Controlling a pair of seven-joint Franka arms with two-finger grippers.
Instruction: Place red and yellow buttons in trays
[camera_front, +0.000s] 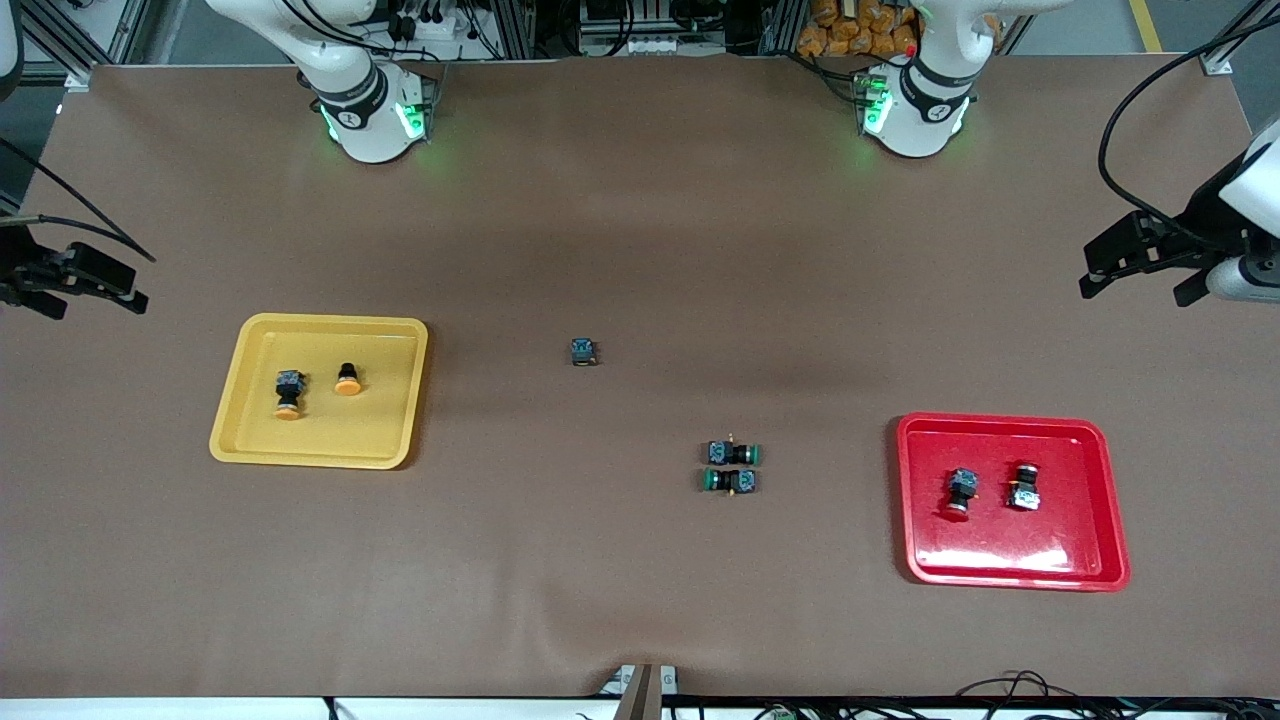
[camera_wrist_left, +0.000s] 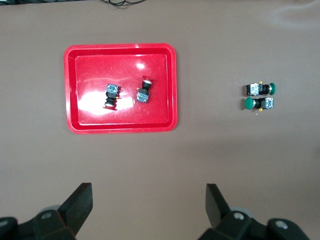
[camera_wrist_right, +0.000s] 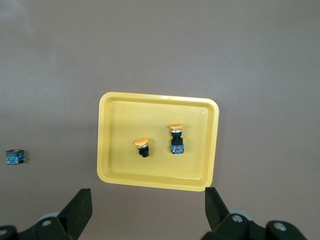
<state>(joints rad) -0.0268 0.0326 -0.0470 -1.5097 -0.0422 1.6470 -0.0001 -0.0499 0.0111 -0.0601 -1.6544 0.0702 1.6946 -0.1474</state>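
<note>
Two orange-yellow buttons (camera_front: 288, 393) (camera_front: 347, 380) lie in the yellow tray (camera_front: 380, 420) toward the right arm's end of the table. The right wrist view shows both (camera_wrist_right: 143, 146) (camera_wrist_right: 176, 138) inside this tray (camera_wrist_right: 120, 115). Two red buttons (camera_front: 962, 491) (camera_front: 1024, 486) lie in the red tray (camera_front: 1000, 550) toward the left arm's end, and the left wrist view has them (camera_wrist_left: 111, 95) (camera_wrist_left: 144, 91) on its floor (camera_wrist_left: 90, 65). My left gripper (camera_front: 1140, 275) (camera_wrist_left: 148, 200) hangs open over bare table. My right gripper (camera_front: 90, 295) (camera_wrist_right: 148, 202) is open too, over bare table beside the yellow tray.
Two green-capped switches (camera_front: 733, 453) (camera_front: 728, 481) lie side by side on the brown mat between the trays, also in the left wrist view (camera_wrist_left: 260, 89) (camera_wrist_left: 258, 103). A small capless dark block (camera_front: 584, 351) (camera_wrist_right: 15, 157) sits mid-table, farther from the front camera.
</note>
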